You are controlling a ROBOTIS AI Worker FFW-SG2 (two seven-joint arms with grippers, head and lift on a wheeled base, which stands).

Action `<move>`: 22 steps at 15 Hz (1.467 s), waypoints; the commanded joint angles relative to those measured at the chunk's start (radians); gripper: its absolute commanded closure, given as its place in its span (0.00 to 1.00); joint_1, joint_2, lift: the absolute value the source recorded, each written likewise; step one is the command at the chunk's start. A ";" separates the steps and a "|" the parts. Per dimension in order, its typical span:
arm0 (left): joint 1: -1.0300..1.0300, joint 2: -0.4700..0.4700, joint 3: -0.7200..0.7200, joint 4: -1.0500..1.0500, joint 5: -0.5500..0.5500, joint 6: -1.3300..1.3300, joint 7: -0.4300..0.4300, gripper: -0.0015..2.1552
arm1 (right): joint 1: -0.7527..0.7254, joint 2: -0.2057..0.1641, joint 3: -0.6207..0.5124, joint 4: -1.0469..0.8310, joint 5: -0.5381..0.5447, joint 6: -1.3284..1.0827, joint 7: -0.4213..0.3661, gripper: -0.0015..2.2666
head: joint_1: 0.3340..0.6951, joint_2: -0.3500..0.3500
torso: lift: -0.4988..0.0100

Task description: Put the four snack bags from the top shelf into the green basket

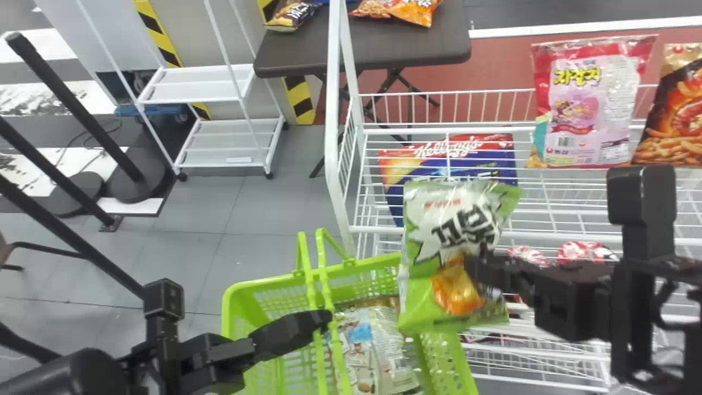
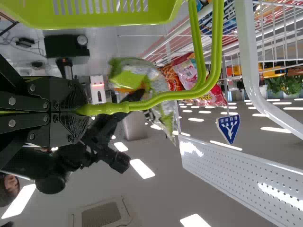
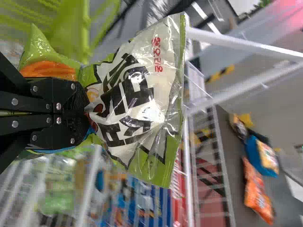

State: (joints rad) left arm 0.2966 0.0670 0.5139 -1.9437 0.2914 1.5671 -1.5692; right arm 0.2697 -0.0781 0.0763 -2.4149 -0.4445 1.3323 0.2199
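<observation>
Pinching the green-and-white plastic snack bag (image 1: 419,299) in our shut right gripper (image 3: 85,112), at two o'clock from the lime-green plastic basket (image 1: 236,302), we risk snagging the bag's broad bottom on the slim green handles (image 2: 217,47) our left gripper (image 2: 84,109) clasps tight, spilling it outside.

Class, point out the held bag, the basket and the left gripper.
Held bag (image 1: 447,219), head view: upper front.
Basket (image 1: 269,281), head view: far rim.
Left gripper (image 2: 82,110), left wrist view: between its fingertips.
</observation>
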 commanded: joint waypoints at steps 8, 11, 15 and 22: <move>-0.001 -0.003 -0.003 -0.003 0.003 0.004 -0.011 0.99 | -0.040 0.004 0.227 0.267 -0.030 -0.136 0.009 0.99 | 1.00 1.00 | 0.98; 0.001 -0.003 -0.003 -0.006 0.006 0.004 -0.011 0.99 | -0.127 0.018 0.336 0.419 -0.016 -0.213 -0.019 0.99 | 1.00 1.00 | 0.98; 0.002 -0.004 -0.003 -0.008 0.009 0.004 -0.011 0.99 | -0.250 0.072 0.462 0.635 -0.007 -0.284 -0.044 0.99 | 1.00 1.00 | 0.98; 0.002 0.002 -0.003 -0.008 0.009 0.004 -0.011 0.99 | -0.241 0.070 0.435 0.603 -0.008 -0.201 -0.036 0.01 | 1.00 1.00 | 0.98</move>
State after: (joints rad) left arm 0.3006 0.0669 0.5108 -1.9512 0.3010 1.5670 -1.5692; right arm -0.0001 -0.0021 0.5516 -1.7535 -0.4456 1.0924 0.1757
